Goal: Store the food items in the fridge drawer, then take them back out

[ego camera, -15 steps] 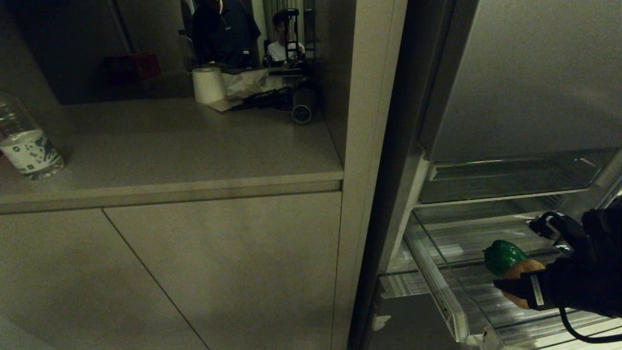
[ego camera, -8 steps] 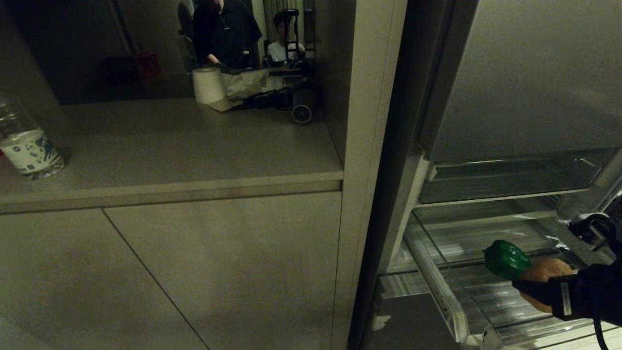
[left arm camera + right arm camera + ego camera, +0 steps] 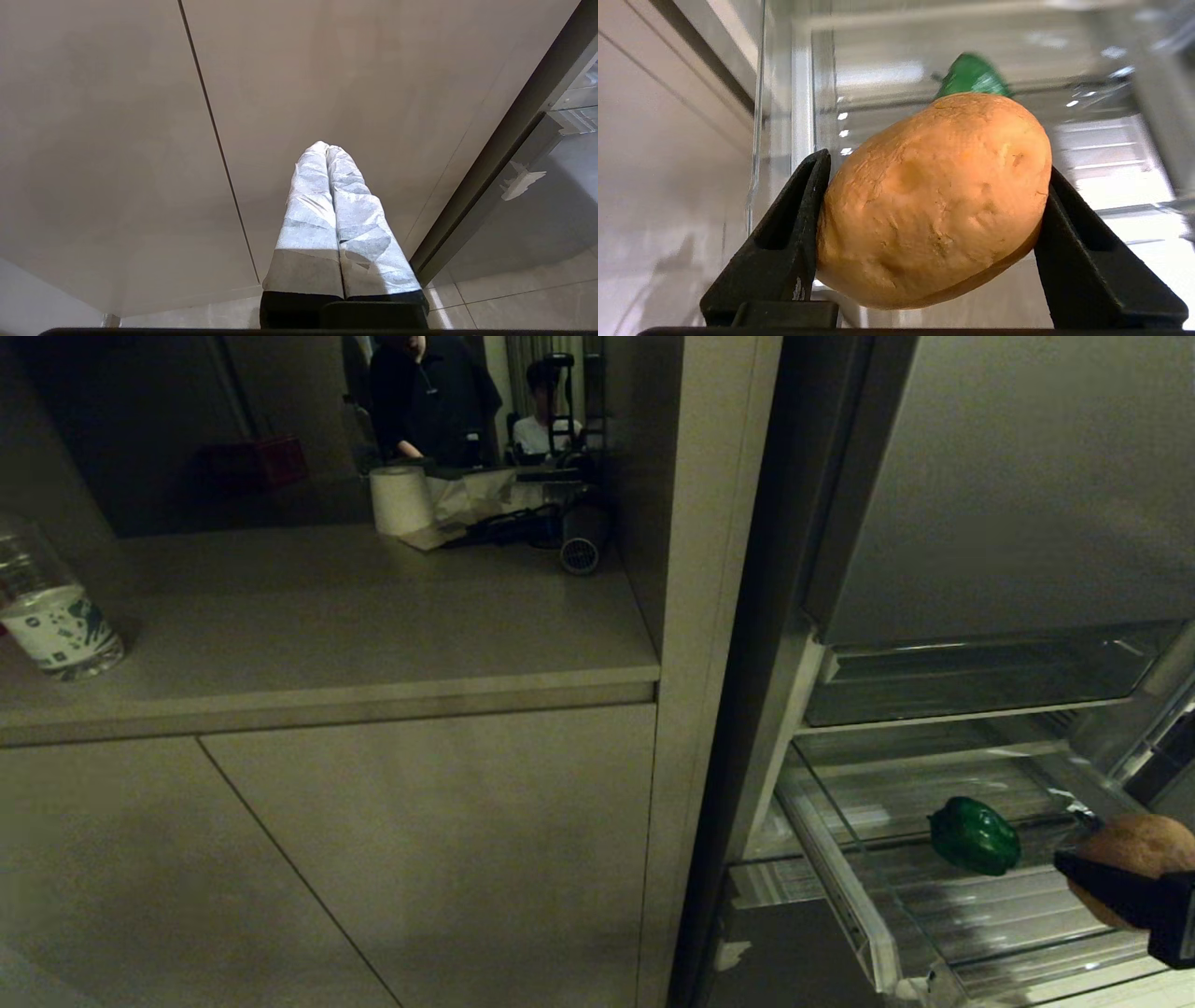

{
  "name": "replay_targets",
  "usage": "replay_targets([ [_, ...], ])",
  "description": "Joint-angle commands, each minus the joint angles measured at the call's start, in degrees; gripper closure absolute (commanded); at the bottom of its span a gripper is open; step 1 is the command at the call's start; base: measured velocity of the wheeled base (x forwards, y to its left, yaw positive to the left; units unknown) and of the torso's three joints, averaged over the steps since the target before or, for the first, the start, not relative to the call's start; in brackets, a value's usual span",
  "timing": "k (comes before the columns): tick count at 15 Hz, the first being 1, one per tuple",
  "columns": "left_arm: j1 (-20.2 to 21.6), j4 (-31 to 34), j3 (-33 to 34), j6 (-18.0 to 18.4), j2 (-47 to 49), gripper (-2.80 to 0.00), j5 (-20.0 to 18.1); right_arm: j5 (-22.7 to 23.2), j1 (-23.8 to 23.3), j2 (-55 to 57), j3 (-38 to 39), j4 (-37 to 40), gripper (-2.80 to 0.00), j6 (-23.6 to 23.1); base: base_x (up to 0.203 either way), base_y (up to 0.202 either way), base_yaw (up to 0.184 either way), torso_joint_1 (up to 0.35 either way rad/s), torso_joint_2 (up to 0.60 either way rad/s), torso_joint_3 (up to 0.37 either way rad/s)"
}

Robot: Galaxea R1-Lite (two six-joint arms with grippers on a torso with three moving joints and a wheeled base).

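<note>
1. Right gripper point(image 3: 934, 205) at the near right edge of the head view, fingers point(image 3: 794, 233) pinching the potato point(image 3: 934, 200) from both sides. A second ago potato and gripper sat low in the fridge drawer point(image 3: 864, 919), right beside the bell pepper point(image 3: 974, 835); now the potato point(image 3: 1134, 877) is lifted and drawn back toward the robot, well apart from the pepper.
2. Judgement: this reads as the take-out half of the task, first item leaving the drawer. The grip looks secure, with fingers on the potato's broad flanks.
3. Left gripper point(image 3: 327, 154) parked low in front of the cabinet doors point(image 3: 117, 140), its wrapped fingers point(image 3: 308, 205) pressed together, holding nothing.
4. The drawer stands pulled out, clear front lip nearest, ribbed bottom showing. The bell pepper lies on that bottom toward the back, unmoved since a second ago. It is the one item left to fetch.
5. Above the drawer, a clear compartment point(image 3: 980, 677) under the grey fridge door panel point(image 3: 1027, 485).
6. Left of the fridge, the bench point(image 3: 355, 616) carries a water bottle point(image 3: 51, 616) at its near left.
7. Farthest back on the bench are a paper roll point(image 3: 400, 499) and dark cabled gear; behind them are mirror reflections of two people.
</note>
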Motion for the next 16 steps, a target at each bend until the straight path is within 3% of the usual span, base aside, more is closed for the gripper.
replay_targets([
  [1, 0.00, 0.03, -0.01, -0.01, 0.00, 0.00, 0.02, -0.67, 0.01, -10.06, 2.23, -0.07, 0.00, -0.24, 0.000, 0.000, 0.000, 0.000, 0.00, 0.000],
  [6, 0.00, 0.03, -0.01, -0.06, 0.00, 0.00, 0.07, -1.53, -0.15, -27.81, 6.78, 1.66, 0.00, -0.56, 0.000, 0.000, 0.000, 0.000, 0.00, 0.000],
  [16, 0.00, 0.03, -0.01, -0.01, 0.00, 0.00, 0.02, -4.34, -0.35, -34.93, 9.68, 4.84, 0.00, -0.69, 0.000, 0.000, 0.000, 0.000, 0.00, 0.000],
])
